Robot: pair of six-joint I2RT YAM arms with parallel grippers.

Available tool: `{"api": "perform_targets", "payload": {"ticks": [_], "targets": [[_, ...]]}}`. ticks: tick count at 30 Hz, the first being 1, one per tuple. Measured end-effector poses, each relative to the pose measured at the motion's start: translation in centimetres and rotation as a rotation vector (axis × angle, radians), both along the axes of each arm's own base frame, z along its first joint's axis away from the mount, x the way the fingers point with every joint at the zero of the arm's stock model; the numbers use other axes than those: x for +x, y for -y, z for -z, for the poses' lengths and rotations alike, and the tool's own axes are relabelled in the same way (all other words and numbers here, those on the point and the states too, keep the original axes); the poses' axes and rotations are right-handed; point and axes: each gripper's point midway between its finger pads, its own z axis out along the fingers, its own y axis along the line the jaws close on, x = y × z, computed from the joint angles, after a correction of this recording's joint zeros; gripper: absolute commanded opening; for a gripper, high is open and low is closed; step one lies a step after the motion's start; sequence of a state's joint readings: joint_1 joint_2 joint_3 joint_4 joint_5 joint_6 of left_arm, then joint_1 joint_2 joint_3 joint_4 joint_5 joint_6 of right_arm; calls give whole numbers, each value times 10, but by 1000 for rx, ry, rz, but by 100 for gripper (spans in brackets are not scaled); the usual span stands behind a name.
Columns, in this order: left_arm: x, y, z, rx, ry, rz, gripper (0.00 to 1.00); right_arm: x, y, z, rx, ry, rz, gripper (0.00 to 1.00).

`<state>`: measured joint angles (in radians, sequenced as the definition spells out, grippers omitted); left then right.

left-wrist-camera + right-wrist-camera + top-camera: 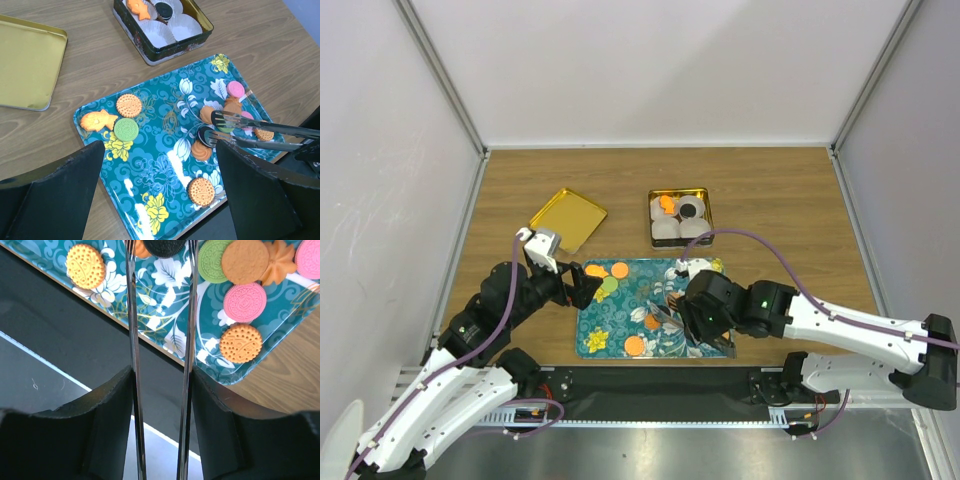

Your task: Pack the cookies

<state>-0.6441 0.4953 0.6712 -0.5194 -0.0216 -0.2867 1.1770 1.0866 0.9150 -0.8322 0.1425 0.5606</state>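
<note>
Several cookies lie on the teal flowered tray [618,332]: an orange disc [128,105], a green one [126,129], a pink one [235,89], a black one [206,134]. My right gripper [162,405] is shut on metal tongs [131,340]. The tong tips stand on either side of the black cookie [165,246]; I cannot tell whether they touch it. My left gripper [160,200] is open and empty, above the tray's far left corner. The tin [150,55] holds an orange cookie [138,7] and a black cookie [164,7] in white paper cups.
A gold lid [567,220] lies upside down on the wooden table, left of the tin [680,217]. The tray's near edge sits just short of the table's front edge. White walls close in the table on three sides.
</note>
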Motion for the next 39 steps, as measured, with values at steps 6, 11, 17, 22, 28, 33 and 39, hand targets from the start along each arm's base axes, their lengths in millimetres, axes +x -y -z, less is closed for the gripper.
{"api": "perform_targets", "payload": {"ticks": [6,11,17,22,28,33,39], "targets": [[0,0,0,0,0,0,100,-4,4,5,2,-18,6,53],[0,1,0,0,0,3,100,-5,3,7,3,-23,4,54],[-1,1,0,0,0,5,100,-4,2,8,6,-22,4,55],[-1,1,0,0,0,6,100,-3,1,12,10,-30,9,55],[-1,1,0,0,0,6,100,0,3,18,22,-57,28,55],[-1,1,0,0,0,7,100,0,3,22,31,-81,34,54],[-1,1,0,0,0,7,100,-2,3,18,51,-91,28,52]]}}
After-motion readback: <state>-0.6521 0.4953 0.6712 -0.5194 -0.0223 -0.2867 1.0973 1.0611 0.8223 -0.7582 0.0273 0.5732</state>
